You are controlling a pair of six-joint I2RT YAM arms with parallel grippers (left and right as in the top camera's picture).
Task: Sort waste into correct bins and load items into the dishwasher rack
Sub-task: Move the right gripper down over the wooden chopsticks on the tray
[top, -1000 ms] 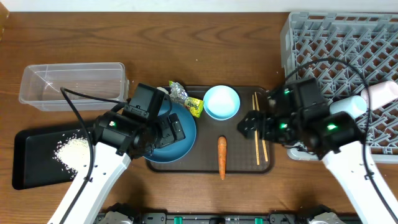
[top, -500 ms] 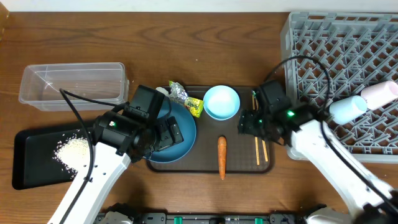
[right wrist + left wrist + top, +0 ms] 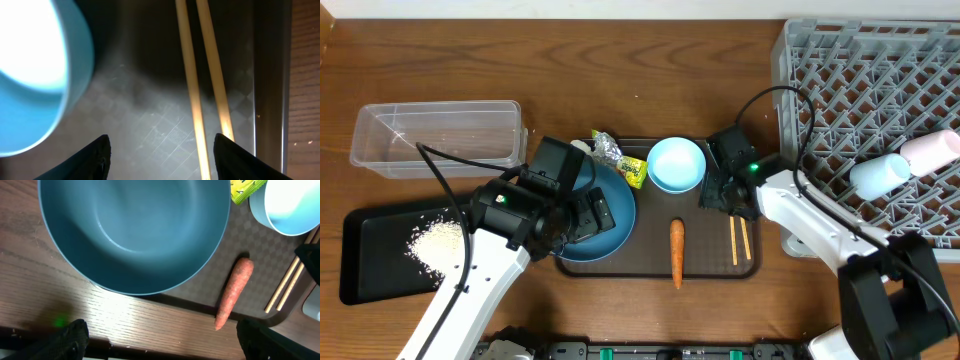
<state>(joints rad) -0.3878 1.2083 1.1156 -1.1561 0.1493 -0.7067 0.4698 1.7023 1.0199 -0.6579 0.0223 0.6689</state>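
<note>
As photographed from overhead, spotted well to the right of the right gripper (image 3: 730,203): the grey dishwasher rack (image 3: 880,60), carrying two small cups (image 3: 878,173) on their sides. Found directly beneath that gripper: the brown tray (image 3: 705,240). Seen well to the left of the left gripper (image 3: 588,212): the flat black tray (image 3: 360,280), and beyond it the clear tub (image 3: 380,125). Pictured just ahead of the left gripper's fingertips (image 3: 70,340): the large dark-blue bowl (image 3: 135,230), sitting at the brown tray's left end. Noted of the left gripper: spread to its widest, gripping nothing. Caught just left of the right gripper: the light-blue bowl (image 3: 676,163). Placed between the two grippers, nearer the right one: the orange carrot (image 3: 677,250), flat on the brown tray. Framed between the right gripper's partly spread fingers (image 3: 95,160), ungripped: the wooden chopsticks (image 3: 205,75), lying side by side. Tucked just beyond the left gripper: the yellow-green snack packet (image 3: 633,168). Scattered on the flat black tray, far left of the left gripper: loose rice (image 3: 438,240).
</note>
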